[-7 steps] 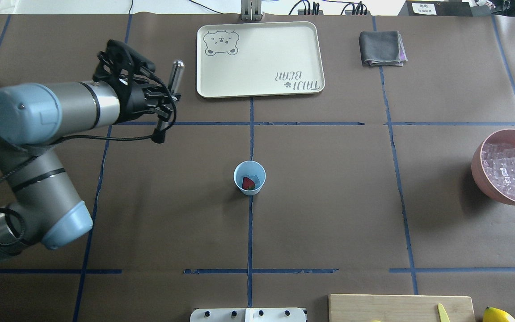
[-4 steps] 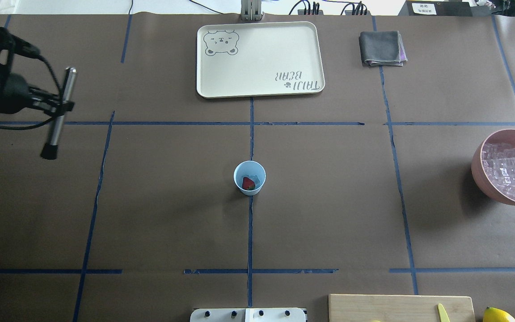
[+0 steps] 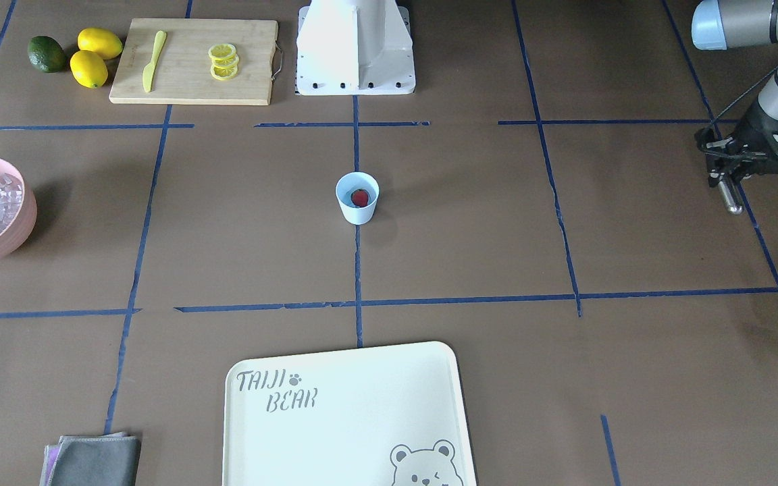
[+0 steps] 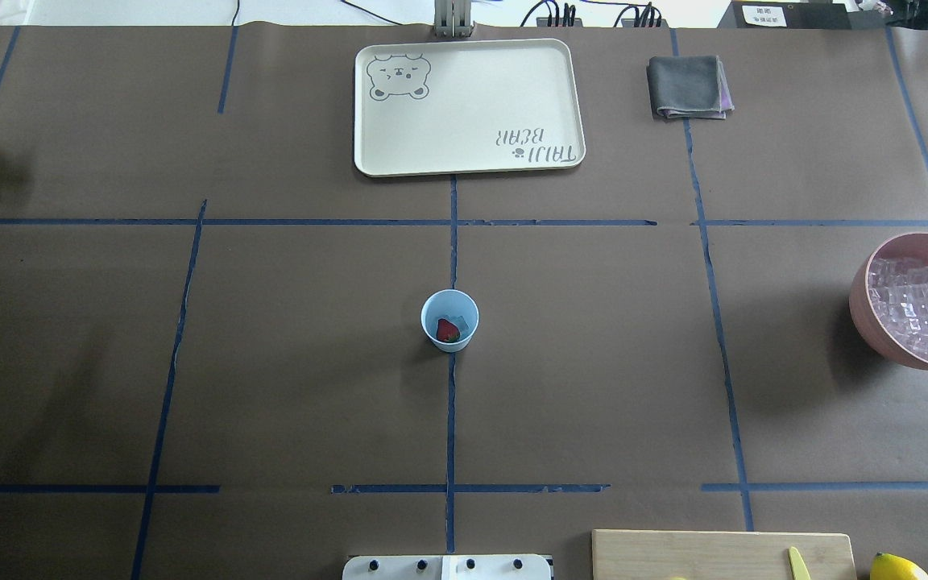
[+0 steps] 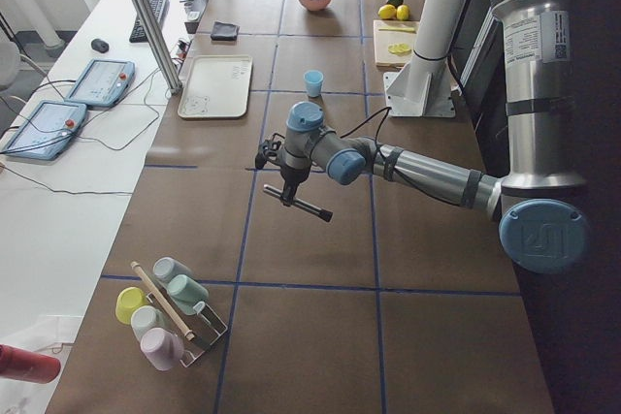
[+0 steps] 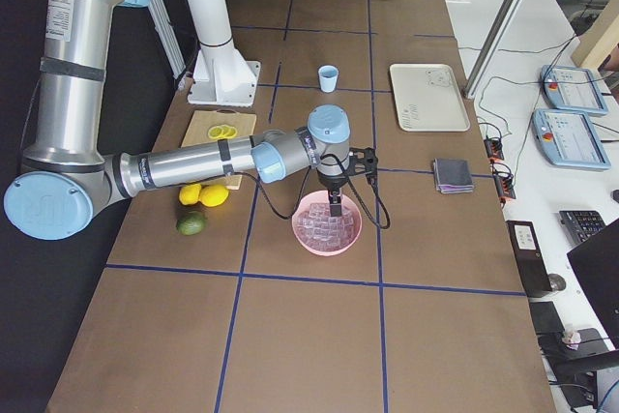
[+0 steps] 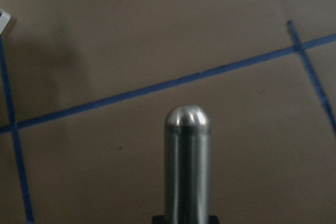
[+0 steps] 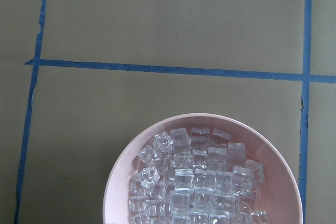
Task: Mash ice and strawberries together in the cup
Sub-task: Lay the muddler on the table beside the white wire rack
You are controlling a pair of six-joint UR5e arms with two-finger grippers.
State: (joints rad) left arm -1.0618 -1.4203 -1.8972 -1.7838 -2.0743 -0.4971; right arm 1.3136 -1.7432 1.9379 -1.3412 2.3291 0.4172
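Note:
The pale-blue cup stands upright at the table's centre. Inside it lie a red strawberry and pale ice. My left gripper hovers far out at the table's left end, shut on a metal muddler that is tilted, rounded end toward the tray side. My right gripper hangs over the pink bowl of ice cubes; I cannot tell whether it is open or shut.
A cream tray lies at the far side and a grey cloth to its right. The cutting board holds lemon slices and a yellow knife, with lemons beside it. A rack of cups stands at the left end.
My left arm has swung left with the muddler, from beside the tray to almost outside the overhead view. Cup, strawberry and bowl have not moved.

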